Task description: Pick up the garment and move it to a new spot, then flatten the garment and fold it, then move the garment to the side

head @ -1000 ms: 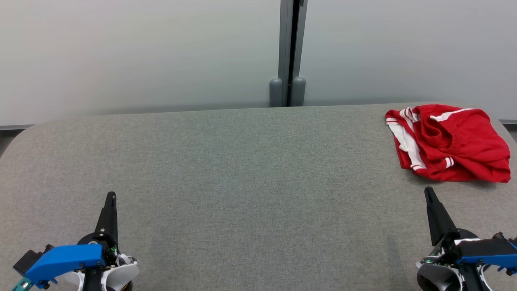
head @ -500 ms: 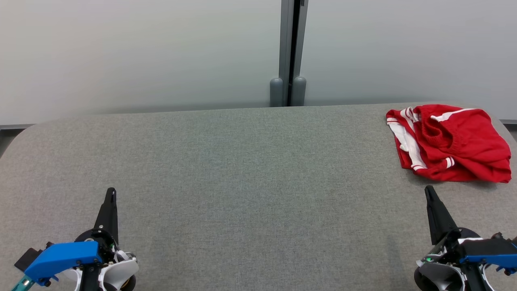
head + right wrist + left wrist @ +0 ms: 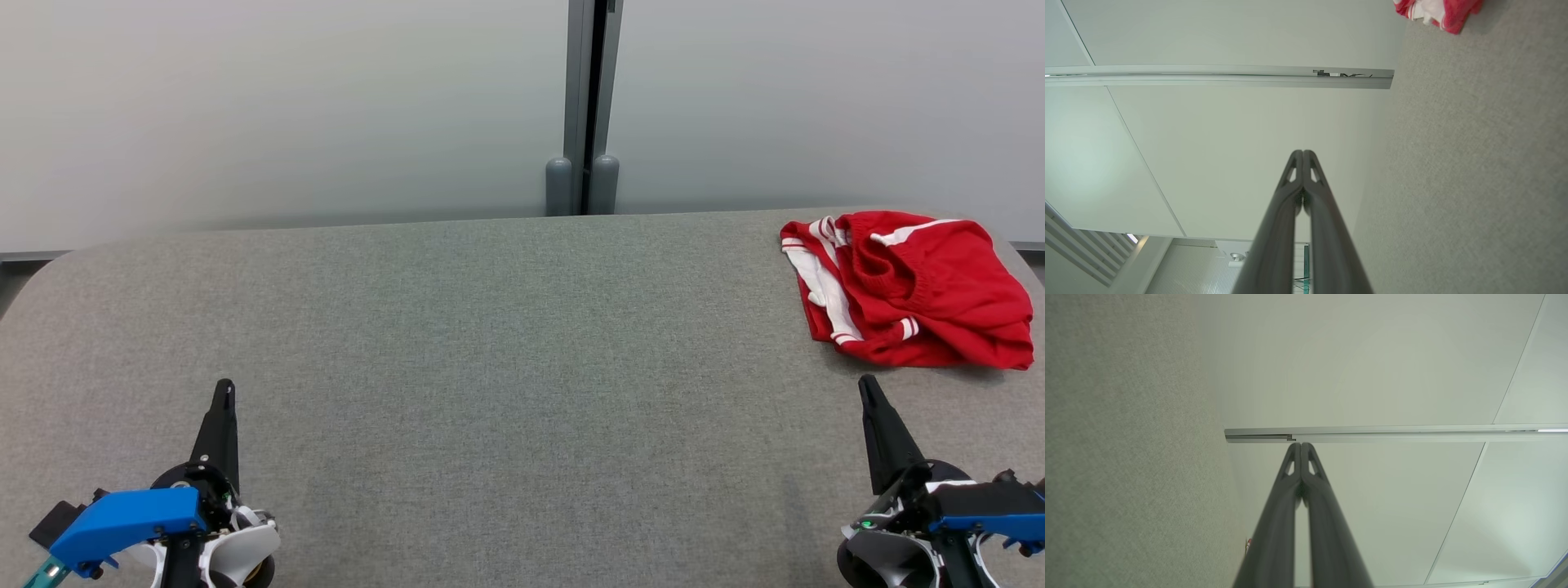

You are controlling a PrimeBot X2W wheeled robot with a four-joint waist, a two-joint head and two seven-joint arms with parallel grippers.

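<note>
The garment [image 3: 910, 287], red shorts with white stripes, lies crumpled at the far right of the grey fabric table [image 3: 490, 343]. A corner of the garment [image 3: 1437, 12] appears at the top of the right wrist view. My right gripper [image 3: 863, 385] hovers at the lower right, just in front of the garment, fingers pressed together and holding nothing. At the lower left my left gripper [image 3: 223, 387] is shut and empty too. Each wrist view shows its own shut gripper, the left [image 3: 1301, 446] and the right [image 3: 1303, 153], pointing toward the wall.
A pale panelled wall [image 3: 286, 106] with a grey vertical post [image 3: 582, 106] stands right behind the table's far edge. The garment lies close to the table's rounded right edge [image 3: 1030, 273]. Bare grey cloth stretches between the two grippers.
My left gripper has not moved since a second ago. The right gripper and the garment have stayed put.
</note>
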